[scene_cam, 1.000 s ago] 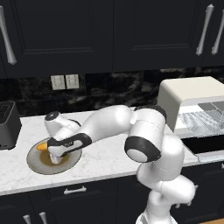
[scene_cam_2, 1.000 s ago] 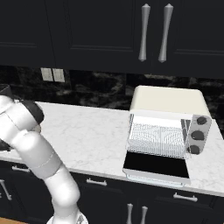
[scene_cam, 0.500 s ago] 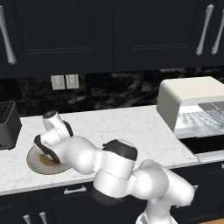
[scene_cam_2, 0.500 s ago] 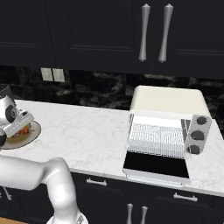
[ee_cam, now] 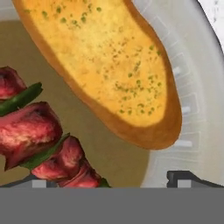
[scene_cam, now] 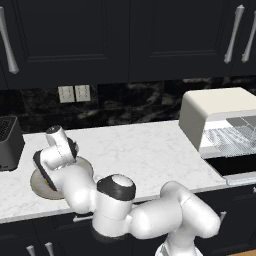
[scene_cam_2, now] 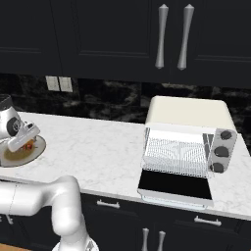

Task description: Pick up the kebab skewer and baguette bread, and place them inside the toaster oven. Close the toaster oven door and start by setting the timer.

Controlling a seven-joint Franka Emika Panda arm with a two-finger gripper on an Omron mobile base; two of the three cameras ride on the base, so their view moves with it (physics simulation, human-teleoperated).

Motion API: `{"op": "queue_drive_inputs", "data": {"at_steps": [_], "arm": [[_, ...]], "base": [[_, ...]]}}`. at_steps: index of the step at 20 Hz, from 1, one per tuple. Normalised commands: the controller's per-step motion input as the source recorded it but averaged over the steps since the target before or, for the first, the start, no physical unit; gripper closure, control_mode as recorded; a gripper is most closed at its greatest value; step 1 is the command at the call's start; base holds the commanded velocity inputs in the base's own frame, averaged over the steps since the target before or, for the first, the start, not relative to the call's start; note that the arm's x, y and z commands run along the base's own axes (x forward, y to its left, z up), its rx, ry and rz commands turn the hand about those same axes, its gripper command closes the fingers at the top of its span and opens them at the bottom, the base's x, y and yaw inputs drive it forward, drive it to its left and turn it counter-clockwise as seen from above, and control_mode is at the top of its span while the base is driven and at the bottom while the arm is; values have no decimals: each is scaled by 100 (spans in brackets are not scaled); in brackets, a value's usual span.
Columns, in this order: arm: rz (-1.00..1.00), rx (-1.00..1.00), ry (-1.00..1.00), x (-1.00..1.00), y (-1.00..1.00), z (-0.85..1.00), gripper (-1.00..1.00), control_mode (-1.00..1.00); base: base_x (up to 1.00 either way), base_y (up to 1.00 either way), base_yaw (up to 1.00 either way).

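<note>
In the hand view the golden baguette bread (ee_cam: 109,65) lies on a grey-rimmed plate (ee_cam: 192,87), with the kebab skewer (ee_cam: 39,135) of red meat chunks beside it at lower left. My gripper (ee_cam: 111,183) hangs open just above the plate, one fingertip by the kebab skewer and the other over the rim, holding nothing. From the right base view the gripper (scene_cam_2: 25,139) points down at the plate (scene_cam_2: 14,157), and a bit of the kebab skewer (scene_cam_2: 31,144) shows there. The cream toaster oven (scene_cam_2: 188,120) stands far to the right with its door (scene_cam_2: 174,184) folded down open and the wire rack bare.
A dark slot toaster (scene_cam: 7,142) stands left of the plate (scene_cam: 86,166). My arm loops low along the counter's front edge between the plate and the oven (scene_cam: 220,120). The oven's three knobs (scene_cam_2: 223,149) sit on its right side. Black cabinets hang above.
The arm has folded round, its elbow swinging from the right down to the counter's front. The hand has stayed over the plate, jaws open throughout.
</note>
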Motion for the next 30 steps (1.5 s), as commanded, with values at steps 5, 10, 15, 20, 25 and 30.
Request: {"op": "queue_drive_inputs", "data": {"at_steps": [5,10,15,20,25,30], "arm": [[4,0,6,-10,7,-33,-100,-100],[1,0,5,-34,0,-29,-100,-100],[0,0,1,-44,-2,-27,100,-100],[0,0,2,-48,-17,-5,100,-100],[0,5,-1,-68,-47,62,100,-100],[0,9,-4,-87,-95,80,100,-100]], "base": [[0,0,0],[0,0,0],[0,0,0],[0,0,0],[0,0,0],[0,0,0]]}}
